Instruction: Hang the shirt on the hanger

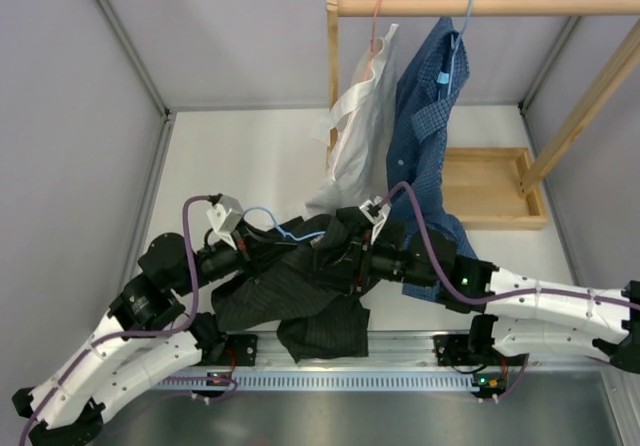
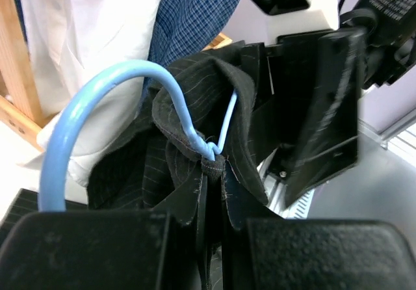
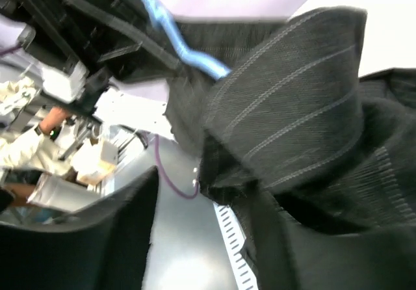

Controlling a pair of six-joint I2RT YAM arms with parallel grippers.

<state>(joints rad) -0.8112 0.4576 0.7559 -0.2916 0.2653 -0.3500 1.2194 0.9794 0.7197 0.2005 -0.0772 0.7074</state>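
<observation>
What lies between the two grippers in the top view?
The dark shirt, with the light-blue hanger partly inside it, fills that stretch in the top view.

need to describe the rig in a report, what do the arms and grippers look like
The left arm and right arm have white links, black round joints and a purple cable along each. A white camera block sits at each wrist. The fingers are black, blocky, grainy.
</observation>
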